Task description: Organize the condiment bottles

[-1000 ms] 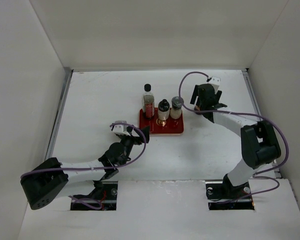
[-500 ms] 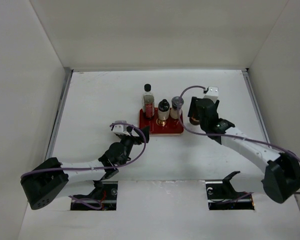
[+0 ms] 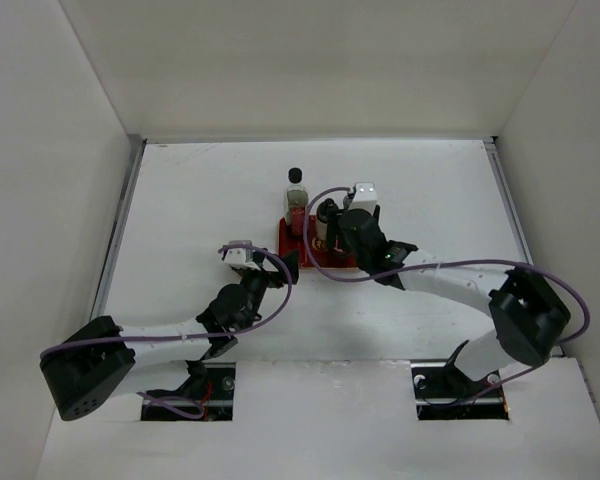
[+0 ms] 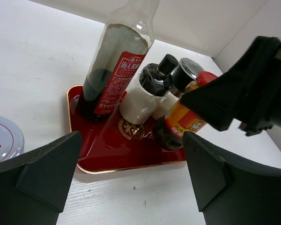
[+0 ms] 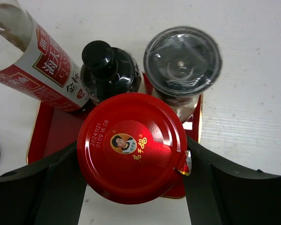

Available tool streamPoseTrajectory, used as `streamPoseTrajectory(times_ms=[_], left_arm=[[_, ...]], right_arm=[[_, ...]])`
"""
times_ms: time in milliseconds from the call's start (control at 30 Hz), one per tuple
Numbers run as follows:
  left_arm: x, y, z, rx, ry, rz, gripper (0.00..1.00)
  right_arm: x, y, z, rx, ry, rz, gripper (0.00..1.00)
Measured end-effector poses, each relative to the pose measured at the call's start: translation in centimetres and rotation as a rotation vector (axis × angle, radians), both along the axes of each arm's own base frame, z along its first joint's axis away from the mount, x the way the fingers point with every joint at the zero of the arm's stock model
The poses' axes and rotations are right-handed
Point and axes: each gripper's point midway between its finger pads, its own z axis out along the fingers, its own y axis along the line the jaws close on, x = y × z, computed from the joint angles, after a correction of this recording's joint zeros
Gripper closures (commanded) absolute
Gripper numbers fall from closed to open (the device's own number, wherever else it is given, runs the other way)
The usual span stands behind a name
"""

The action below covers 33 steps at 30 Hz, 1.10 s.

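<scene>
While clamped around the red-capped jar [image 5: 131,145], right gripper [image 3: 348,232] at near right of red tray [image 4: 98,157], just beside grey-lidded jar [image 5: 181,61]. Placing step, likely; touchdown unclear. Next: seat, release without nudging neighbours. Left gripper [image 4: 131,187] wide open, empty. White-lidded jar [image 4: 2,138] off tray, left.

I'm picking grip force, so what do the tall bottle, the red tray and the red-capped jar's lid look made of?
Tall bottle: probably clear glass; transparent, sharp highlights. Red tray: glossy lacquer or plastic, unclear; mirror-like reflections, gold rim. Red-capped jar, lid: likely painted metal; smooth sheen, printed date.
</scene>
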Motion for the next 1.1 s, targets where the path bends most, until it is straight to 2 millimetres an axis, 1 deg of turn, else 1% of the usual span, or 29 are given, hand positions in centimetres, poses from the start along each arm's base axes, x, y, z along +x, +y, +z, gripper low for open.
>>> streamPoseTrajectory(times_ms=[67, 167, 267, 333, 433, 467, 500, 567, 667, 733, 800, 867, 900, 967, 1033, 1100], left_arm=[[0.0, 0.0, 0.0, 0.001, 0.001, 0.001, 0.11], [0.0, 0.1, 0.1, -0.001, -0.001, 0.003, 0.11], [0.1, 0.2, 0.1, -0.003, -0.001, 0.011, 0.11], [0.1, 0.3, 0.1, -0.002, 0.0, 0.014, 0.11], [0.1, 0.4, 0.0, 0.002, 0.003, 0.024, 0.11], [0.2, 0.5, 0.0, 0.002, 0.004, 0.029, 0.11], [0.2, 0.6, 0.0, 0.002, 0.004, 0.035, 0.11], [0.3, 0.8, -0.1, 0.006, 0.008, 0.047, 0.11], [0.6, 1.0, 0.1, 0.02, 0.017, 0.069, 0.11], [0.9, 1.0, 1.0, 0.026, 0.02, 0.087, 0.09], [1.2, 1.4, 2.4, 0.023, 0.019, 0.11, 0.08], [1.3, 1.9, 3.8, 0.026, 0.024, 0.14, 0.06], [1.4, 2.3, 4.5, 0.032, 0.029, 0.156, 0.06], [1.6, 3.1, 5.6, 0.05, 0.043, 0.191, 0.05], [1.7, 4.4, 6.2, 0.084, 0.069, 0.235, 0.04], [2.0, 5.7, 6.1, 0.136, 0.113, 0.28, 0.03]], right_arm=[[0.4, 0.7, -1.0, -0.007, 0.006, 0.008, 0.47], [0.8, 1.1, -2.1, -0.022, 0.015, 0.011, 0.46], [0.9, 1.3, -2.8, -0.029, 0.019, 0.011, 0.41], [1.0, 1.4, -2.6, -0.022, 0.012, 0.01, 0.31], [1.0, 1.4, -2.7, -0.02, 0.01, 0.011, 0.12], [1.1, 1.4, -2.6, -0.016, 0.004, 0.008, 0.09], [1.2, 1.4, -2.3, -0.007, -0.005, 0.004, 0.05], [1.3, 1.5, -1.1, 0.017, -0.033, 0.002, 0.01], [0.9, 1.1, 2.1, 0.074, -0.092, 0.002, 0.0], [0.2, 0.4, 5.2, 0.131, -0.146, 0.002, 0.0], [-0.6, -0.5, 8.1, 0.19, -0.204, 0.002, 0.0], [-1.6, -1.6, 10.1, 0.237, -0.251, 0.002, 0.0], [-2.1, -2.2, 10.7, 0.255, -0.269, 0.0, 0.0], [-2.7, -3.4, 11.1, 0.274, -0.291, -0.009, 0.0], [-3.1, -4.7, 10.4, 0.273, -0.293, -0.025, 0.0], [-3.3, -5.9, 9.0, 0.261, -0.28, -0.04, 0.0]])
